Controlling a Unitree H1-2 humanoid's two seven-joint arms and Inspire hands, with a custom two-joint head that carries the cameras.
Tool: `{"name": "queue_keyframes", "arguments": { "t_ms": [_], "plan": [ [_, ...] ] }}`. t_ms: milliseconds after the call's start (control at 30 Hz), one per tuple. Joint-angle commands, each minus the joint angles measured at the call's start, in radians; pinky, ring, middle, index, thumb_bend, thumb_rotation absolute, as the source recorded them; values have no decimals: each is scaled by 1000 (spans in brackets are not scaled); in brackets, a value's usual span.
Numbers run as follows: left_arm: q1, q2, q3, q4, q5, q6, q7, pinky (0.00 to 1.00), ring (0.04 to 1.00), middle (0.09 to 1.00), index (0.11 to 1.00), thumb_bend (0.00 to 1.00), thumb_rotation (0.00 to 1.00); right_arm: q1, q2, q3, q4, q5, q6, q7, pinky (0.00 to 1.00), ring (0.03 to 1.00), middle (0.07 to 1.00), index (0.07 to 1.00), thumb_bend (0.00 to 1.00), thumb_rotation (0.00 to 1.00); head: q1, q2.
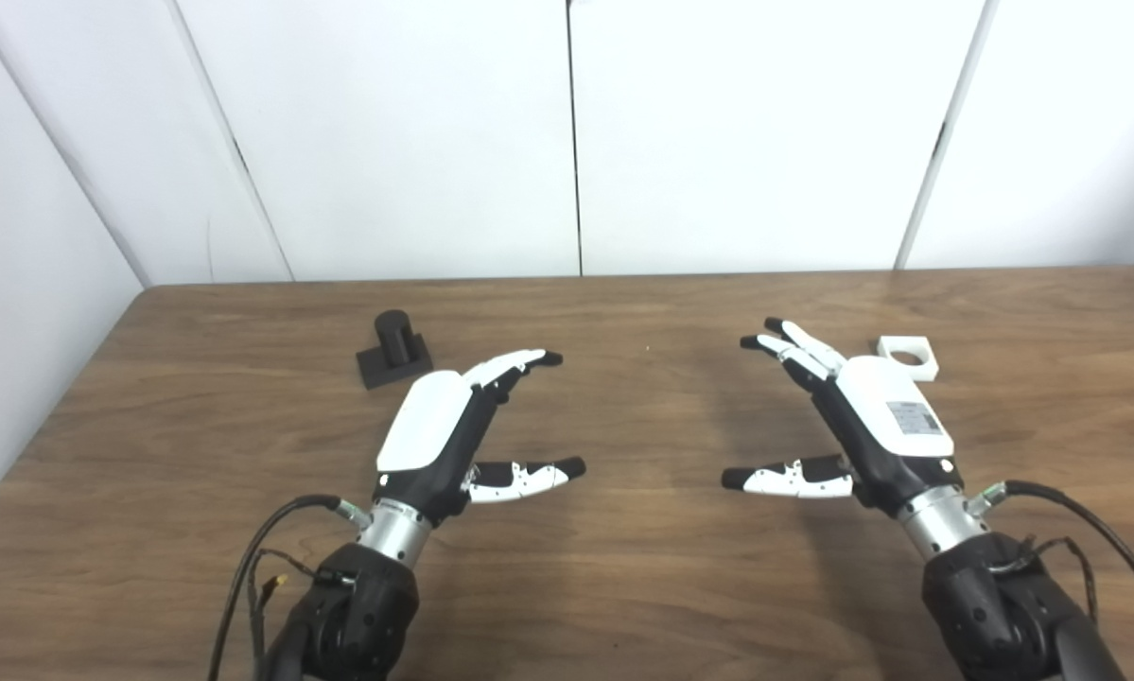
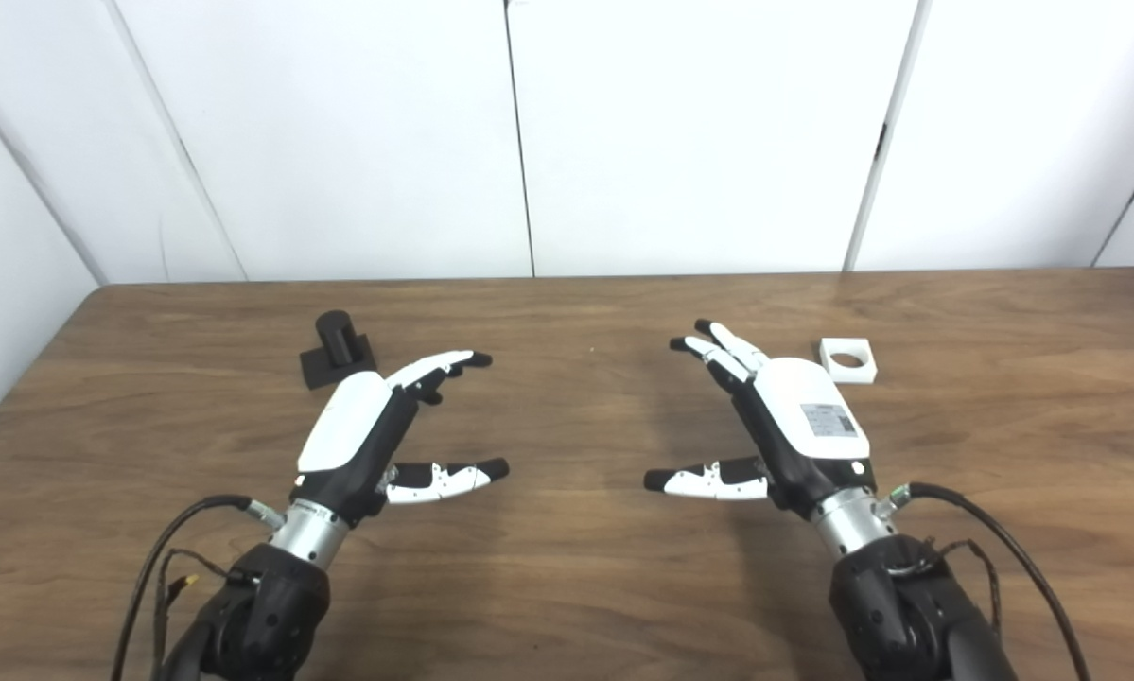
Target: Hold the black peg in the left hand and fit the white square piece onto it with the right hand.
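Both hands hover spread and empty over the table (image 1: 623, 586), the black peg (image 1: 393, 348) standing upright on its base just beyond and outboard of the left hand (image 1: 444, 430), the white square piece (image 1: 906, 357) lying flat just beyond and outboard of the right hand (image 1: 874, 426)

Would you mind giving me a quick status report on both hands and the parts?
Left hand open, right hand open, both empty. Black peg upright on table, white square piece flat, both untouched. Nothing in the way.
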Motion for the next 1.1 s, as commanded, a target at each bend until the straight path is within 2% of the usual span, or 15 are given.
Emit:
{"name": "queue_keyframes", "arguments": {
  "t_ms": [0,133,233,367,500,733,867,967,1067],
  "plan": [
    [-28,8,8,-20,3,-15,20,666,807,845,811,704,393,-27,0,-9,-21,10,-31,-28,768,902,950,863,780,512,6,0],
    [-32,-1,1,-10,7,-23,31,661,805,843,809,701,388,-27,-6,-16,-16,22,-45,-38,760,903,950,861,775,506,73,-10],
    [-35,-13,-9,-2,19,-25,42,652,804,841,809,696,385,-26,-19,-26,-14,36,-55,-41,734,901,942,857,766,466,123,-16],
    [-36,-32,-21,4,42,-5,41,653,812,850,815,703,416,-16,-29,-41,-21,48,-51,-28,716,904,945,855,767,436,172,-27],
    [-36,-46,-24,-1,62,13,38,663,829,856,817,701,414,-9,-33,-50,-31,63,-39,-13,711,908,949,856,769,422,179,-27],
    [-38,-46,-21,-5,71,7,54,684,841,853,807,690,411,-10,-39,-52,-32,63,-42,-9,713,902,945,853,770,422,179,-28],
    [-38,-36,-14,-17,81,14,55,687,847,851,804,691,407,-10,-42,-55,-35,63,-41,-7,713,903,943,849,771,439,181,-27],
    [-42,-23,-7,-30,102,23,52,703,860,852,793,691,412,-11,-45,-56,-37,60,-35,-3,715,906,944,851,767,416,181,-27],
    [-49,1,-2,-41,151,35,46,731,872,855,772,694,453,-12,-48,-58,-35,60,-34,-3,716,907,944,850,760,421,181,-27]
  ]
}}
